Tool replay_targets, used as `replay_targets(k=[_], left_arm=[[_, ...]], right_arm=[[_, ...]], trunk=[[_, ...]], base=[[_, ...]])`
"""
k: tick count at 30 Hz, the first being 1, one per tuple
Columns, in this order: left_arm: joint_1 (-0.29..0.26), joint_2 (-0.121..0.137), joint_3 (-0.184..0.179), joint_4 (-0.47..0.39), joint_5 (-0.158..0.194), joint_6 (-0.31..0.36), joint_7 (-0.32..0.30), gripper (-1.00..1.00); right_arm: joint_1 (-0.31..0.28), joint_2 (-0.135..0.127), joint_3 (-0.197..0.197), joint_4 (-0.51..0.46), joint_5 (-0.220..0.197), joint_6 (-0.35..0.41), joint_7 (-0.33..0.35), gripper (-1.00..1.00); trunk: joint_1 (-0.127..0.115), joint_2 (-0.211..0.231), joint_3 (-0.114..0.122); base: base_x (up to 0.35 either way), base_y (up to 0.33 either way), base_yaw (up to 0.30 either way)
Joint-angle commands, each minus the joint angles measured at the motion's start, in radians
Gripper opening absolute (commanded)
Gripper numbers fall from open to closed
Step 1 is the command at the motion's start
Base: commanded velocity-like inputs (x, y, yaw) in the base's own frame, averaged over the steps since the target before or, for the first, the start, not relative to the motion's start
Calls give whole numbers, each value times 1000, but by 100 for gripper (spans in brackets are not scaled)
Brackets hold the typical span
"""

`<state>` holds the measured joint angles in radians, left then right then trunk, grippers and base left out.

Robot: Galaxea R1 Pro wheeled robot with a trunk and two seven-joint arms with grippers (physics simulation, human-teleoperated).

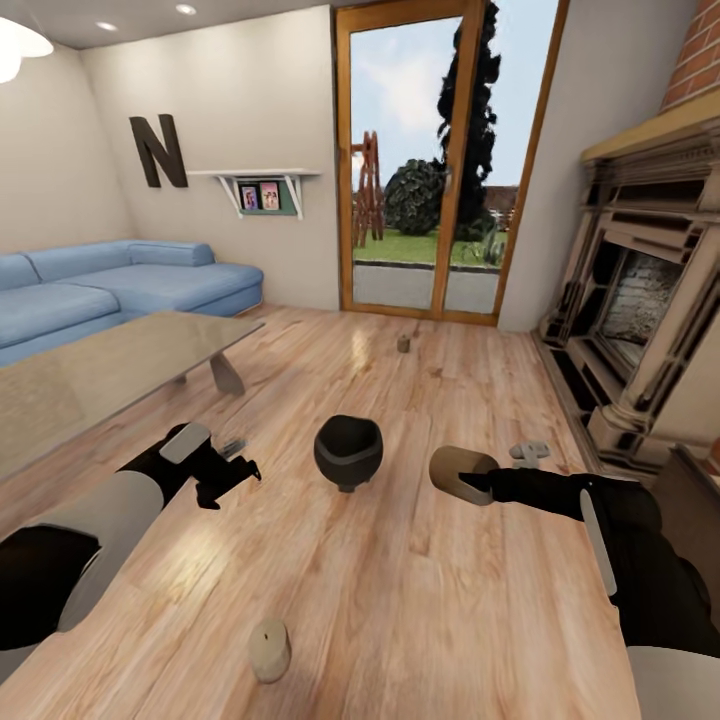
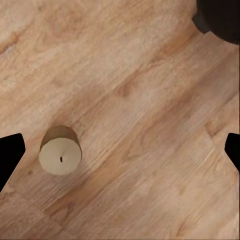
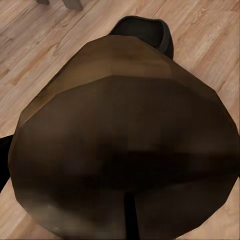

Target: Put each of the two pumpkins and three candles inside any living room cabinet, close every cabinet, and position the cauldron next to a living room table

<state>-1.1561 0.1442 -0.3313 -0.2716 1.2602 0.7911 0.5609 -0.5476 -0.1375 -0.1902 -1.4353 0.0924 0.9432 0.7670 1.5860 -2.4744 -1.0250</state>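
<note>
From the head camera, the right end effector is clenched on a stubby beige-grey cylindrical candle, held lying on its side above the plank floor. The left end effector hangs released with nothing in it, near the corner of the glass-topped coffee surface. The round black cauldron stands on the floor between the two arms, apart from both. A second candle stands upright on bare floor near the robot; a third sits far off toward the glazed wooden door. The ornate beige-and-black fireplace lines the right side — open floor lies ahead.

In the left wrist view, dark fingertips stand wide apart at either edge, an upright candle between them on the floor below, and the cauldron's edge in one corner.

In the right wrist view, the held candle looms close — the cauldron's rim just beyond it.
</note>
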Motion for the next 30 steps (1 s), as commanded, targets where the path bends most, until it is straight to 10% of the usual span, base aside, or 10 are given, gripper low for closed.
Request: replay_targets(k=[1,16,20,25,30], left_arm=[[1,0,0,10,-1,-16,-7,100],[3,2,4,67,6,-39,-20,100],[3,51,8,71,12,-39,-32,100],[3,94,7,155,4,-43,-241,100],[3,96,4,184,2,-44,-304,100]], right_arm=[[0,0,0,0,-2,1,0,-100],[0,1,0,0,-3,1,1,-100],[0,1,0,0,-3,1,1,-100],[0,1,0,-2,-1,0,0,-100],[0,1,0,-2,-1,0,0,-100]], trunk=[[0,0,0],[15,-26,-20],[17,-27,-36],[19,-28,-55],[21,-29,-75]], base=[[140,4,1],[16,0,0],[0,0,0],[0,0,105],[0,0,272]])
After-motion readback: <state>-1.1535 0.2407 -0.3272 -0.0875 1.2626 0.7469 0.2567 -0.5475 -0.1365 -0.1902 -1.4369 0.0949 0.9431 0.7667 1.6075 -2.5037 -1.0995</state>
